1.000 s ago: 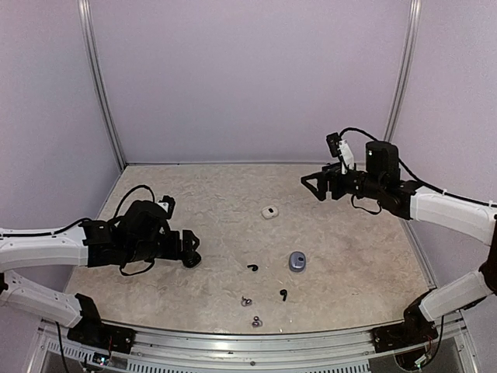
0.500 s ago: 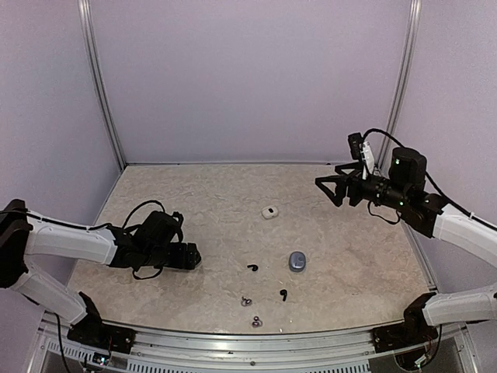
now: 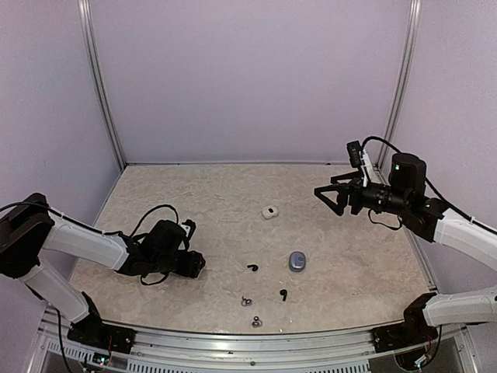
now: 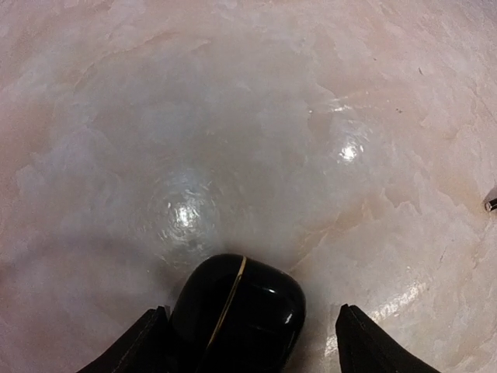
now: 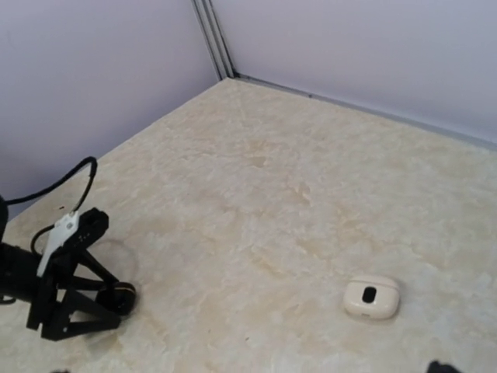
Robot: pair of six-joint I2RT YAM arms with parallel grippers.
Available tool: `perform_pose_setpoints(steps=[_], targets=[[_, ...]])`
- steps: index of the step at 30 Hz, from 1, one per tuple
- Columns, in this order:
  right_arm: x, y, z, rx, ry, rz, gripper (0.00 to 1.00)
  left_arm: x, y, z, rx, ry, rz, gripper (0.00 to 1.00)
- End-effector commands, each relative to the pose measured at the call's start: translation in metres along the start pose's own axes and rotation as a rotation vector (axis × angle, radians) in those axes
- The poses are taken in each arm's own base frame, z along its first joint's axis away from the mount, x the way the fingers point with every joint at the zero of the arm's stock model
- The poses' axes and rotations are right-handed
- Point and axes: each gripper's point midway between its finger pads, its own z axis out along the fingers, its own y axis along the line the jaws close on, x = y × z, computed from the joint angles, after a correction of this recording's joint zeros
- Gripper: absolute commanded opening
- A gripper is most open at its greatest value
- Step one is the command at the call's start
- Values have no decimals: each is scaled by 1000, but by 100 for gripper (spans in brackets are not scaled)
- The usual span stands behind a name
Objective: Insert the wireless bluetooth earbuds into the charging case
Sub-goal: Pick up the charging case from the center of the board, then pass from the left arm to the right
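My left gripper (image 3: 194,264) sits low on the table at the left, jaws open. A glossy black charging case (image 4: 237,311) with a thin gold seam lies between its fingers (image 4: 147,346), against the left one, with a gap to the right one. My right gripper (image 3: 326,196) hovers open and empty at the right rear. Two black comma-shaped earbuds (image 3: 253,268) (image 3: 283,294) and two small silvery earbuds (image 3: 246,301) (image 3: 256,321) lie loose at the front centre. The right wrist view shows my left gripper (image 5: 78,299) with the black case (image 5: 122,296).
A white closed case (image 3: 269,212) lies mid-table and also shows in the right wrist view (image 5: 371,298). A blue-grey case (image 3: 297,261) lies right of the black earbuds. Lilac walls close the left, back and right sides. A metal rail (image 3: 248,342) runs along the front edge.
My left arm has lowered and shifted slightly toward the front with the black case between its fingers. My right arm pulled back to the right, then barely moved.
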Motion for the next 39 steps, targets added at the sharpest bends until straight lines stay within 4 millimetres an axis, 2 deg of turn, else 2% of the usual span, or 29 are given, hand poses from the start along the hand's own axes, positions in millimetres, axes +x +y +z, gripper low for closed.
perform_pose_setpoints(steps=[1, 9, 13, 17, 20, 24, 28, 33, 36, 39], targets=[[-10, -4, 0, 21, 6, 67, 100, 17, -22, 4, 42, 18, 112, 71], [3, 7, 11, -82, 66, 126, 100, 45, -43, 15, 2, 75, 268, 59], [4, 9, 9, -93, 53, 120, 100, 51, -44, 16, -12, 69, 282, 54], [-2, 15, 0, -98, 16, 66, 99, 47, -42, 13, -30, 35, 280, 47], [2, 29, -3, -173, 38, 35, 99, 31, -60, 0, 8, -58, 332, 44], [18, 41, -1, -273, 109, 50, 99, 1, -89, -26, 62, -201, 402, 41], [39, 52, 3, -367, 194, 138, 91, -34, -124, -69, 113, -371, 506, 41], [50, 75, 4, -448, 243, 185, 86, -77, -161, -123, 147, -540, 653, 41], [52, 87, 6, -465, 272, 190, 84, -93, -182, -147, 143, -605, 728, 41], [56, 100, 10, -483, 299, 205, 82, -104, -201, -162, 133, -648, 787, 41]])
